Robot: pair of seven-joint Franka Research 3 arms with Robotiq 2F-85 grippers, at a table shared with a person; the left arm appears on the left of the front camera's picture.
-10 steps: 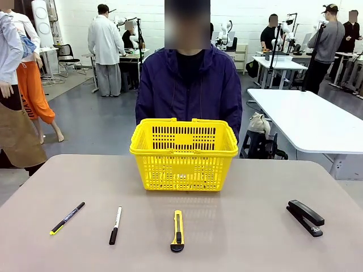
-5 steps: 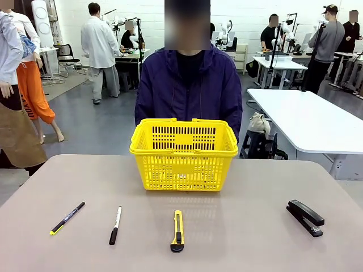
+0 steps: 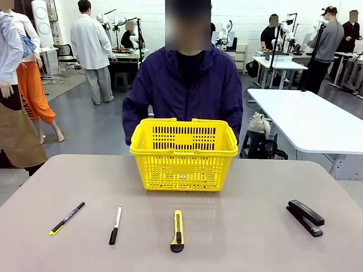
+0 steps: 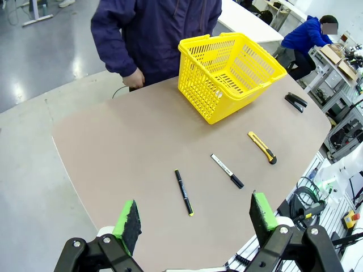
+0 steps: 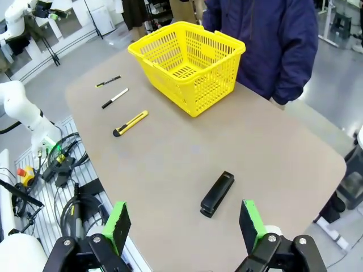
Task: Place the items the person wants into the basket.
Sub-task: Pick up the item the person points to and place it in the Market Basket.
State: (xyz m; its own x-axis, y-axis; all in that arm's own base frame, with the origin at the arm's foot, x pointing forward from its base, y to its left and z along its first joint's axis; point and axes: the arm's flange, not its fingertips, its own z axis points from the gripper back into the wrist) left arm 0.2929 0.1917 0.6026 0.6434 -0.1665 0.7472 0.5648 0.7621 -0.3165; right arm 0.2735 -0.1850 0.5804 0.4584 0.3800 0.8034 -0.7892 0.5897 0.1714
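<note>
The yellow basket stands at the table's far middle, right in front of the person. Along the near side lie a black pen with a yellow end and a black stapler. High above the table's left end, my left gripper is open and empty, with the pen below it. My right gripper is open and empty above the right end, over the stapler. The person's hand rests at the far table edge beside the basket, with a thin black loop next to it.
A white marker with a black cap and a yellow-and-black box cutter lie between pen and stapler. The tabletop around the basket is bare. A white table stands behind on the right.
The person's arm on the picture's left has swung outward from the body. The things on the table lie where they were.
</note>
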